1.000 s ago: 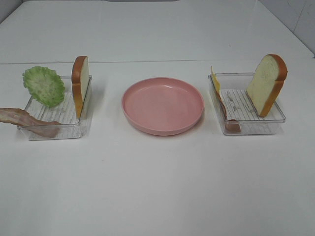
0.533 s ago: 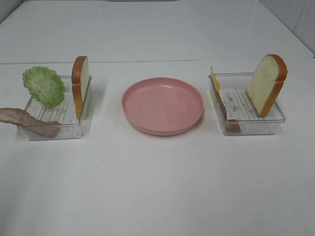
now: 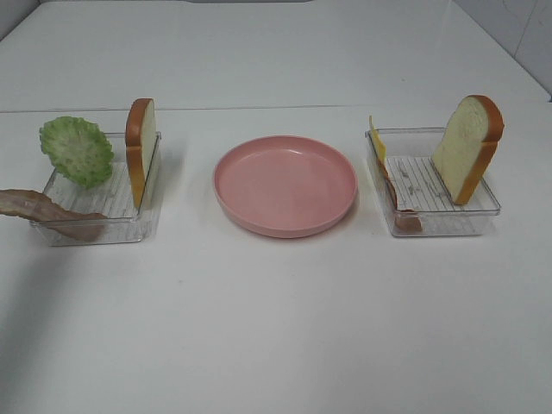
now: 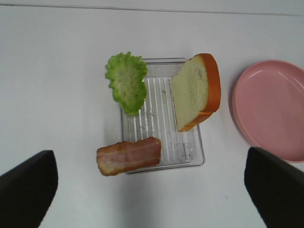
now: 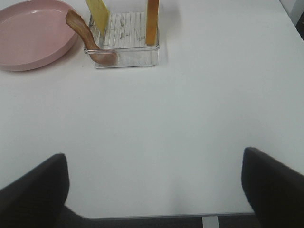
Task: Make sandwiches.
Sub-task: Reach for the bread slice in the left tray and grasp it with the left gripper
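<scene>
Both sets of jaws stand wide apart, holding nothing. The left gripper [image 4: 148, 171] faces the left tray [image 3: 86, 233], the right gripper [image 5: 153, 161] the white table [image 3: 276, 328]. At nine o'clock from the pink plate [image 3: 285, 185], that tray holds an upright bread slice [image 3: 141, 147], lettuce [image 3: 76, 151] and bacon [image 3: 47, 211] draped over its rim. At three o'clock the right tray [image 3: 448, 226] holds a leaning second bread slice [image 3: 468, 147], cheese [image 3: 377, 138] and a meat strip [image 3: 401, 211].

In the right wrist view the round pink plate [image 5: 28, 35], the upright orange-crusted bread slice [image 5: 152, 21] and the yellow cheese slice [image 5: 97, 13] run off the frame. The wavy brownish-pink bacon strip [image 3: 39, 205] is cut by the high view's left edge.
</scene>
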Action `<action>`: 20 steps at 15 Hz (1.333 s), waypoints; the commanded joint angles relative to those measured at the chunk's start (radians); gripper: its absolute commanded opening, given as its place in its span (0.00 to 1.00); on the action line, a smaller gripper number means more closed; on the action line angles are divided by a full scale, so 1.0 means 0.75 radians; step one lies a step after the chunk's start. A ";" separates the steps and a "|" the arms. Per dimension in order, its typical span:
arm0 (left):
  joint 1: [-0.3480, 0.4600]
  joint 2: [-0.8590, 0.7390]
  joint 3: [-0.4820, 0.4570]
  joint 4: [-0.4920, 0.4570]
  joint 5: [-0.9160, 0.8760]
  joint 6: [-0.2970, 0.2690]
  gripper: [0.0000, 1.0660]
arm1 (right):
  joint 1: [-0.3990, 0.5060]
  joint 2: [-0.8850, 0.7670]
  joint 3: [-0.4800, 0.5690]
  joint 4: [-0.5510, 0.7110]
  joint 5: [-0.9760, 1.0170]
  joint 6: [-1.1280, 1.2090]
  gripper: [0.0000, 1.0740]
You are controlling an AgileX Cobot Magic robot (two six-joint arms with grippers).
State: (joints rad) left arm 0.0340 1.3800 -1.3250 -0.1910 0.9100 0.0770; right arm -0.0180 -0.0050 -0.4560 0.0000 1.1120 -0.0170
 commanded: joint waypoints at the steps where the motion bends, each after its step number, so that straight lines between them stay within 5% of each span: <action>1: -0.097 0.153 -0.109 0.020 0.016 -0.052 0.95 | -0.005 -0.028 0.004 0.000 -0.011 -0.003 0.90; 5: -0.329 0.539 -0.412 0.179 0.140 -0.393 0.95 | -0.005 -0.028 0.004 0.000 -0.011 -0.003 0.90; 7: -0.391 0.656 -0.531 0.261 0.203 -0.465 0.95 | -0.005 -0.028 0.004 0.000 -0.011 -0.003 0.90; 8: -0.420 0.815 -0.693 0.287 0.273 -0.501 0.94 | -0.005 -0.028 0.004 0.000 -0.011 -0.003 0.90; 14: -0.420 1.180 -1.009 0.255 0.381 -0.489 0.94 | -0.005 -0.028 0.004 0.000 -0.011 -0.003 0.90; 20: -0.420 1.300 -1.040 0.248 0.357 -0.488 0.93 | -0.005 -0.028 0.004 0.000 -0.011 -0.003 0.90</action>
State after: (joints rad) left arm -0.2780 2.3570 -2.1040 0.0000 1.1780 -0.2890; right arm -0.0180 -0.0050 -0.4560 0.0000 1.1120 -0.0170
